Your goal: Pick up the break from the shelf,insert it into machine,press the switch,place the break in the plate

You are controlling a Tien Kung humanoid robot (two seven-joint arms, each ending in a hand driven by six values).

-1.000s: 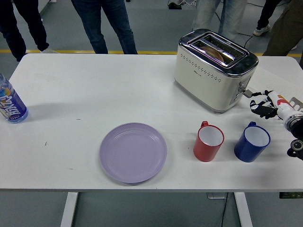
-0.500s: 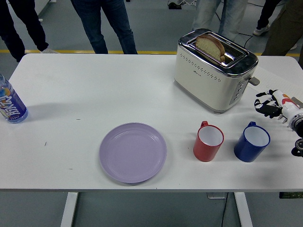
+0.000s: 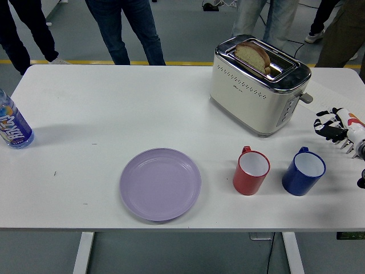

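A cream and chrome toaster (image 3: pixel 256 85) stands at the back right of the white table. A slice of bread (image 3: pixel 252 56) sticks up out of its slot. The toaster's lever (image 3: pixel 306 97) on its right end is up. A lilac plate (image 3: pixel 160 184) lies empty near the front middle. My right hand (image 3: pixel 333 128) is at the right edge, to the right of the toaster and apart from it, its fingers relaxed and holding nothing. My left hand is out of view.
A red mug (image 3: pixel 251 170) and a blue mug (image 3: pixel 304 171) stand in front of the toaster. A blue-labelled bottle (image 3: pixel 12 124) stands at the left edge. Several people stand along the far side of the table.
The bread has popped up out of the toaster and the lever has risen. My right hand has drawn back to the right, away from the toaster.
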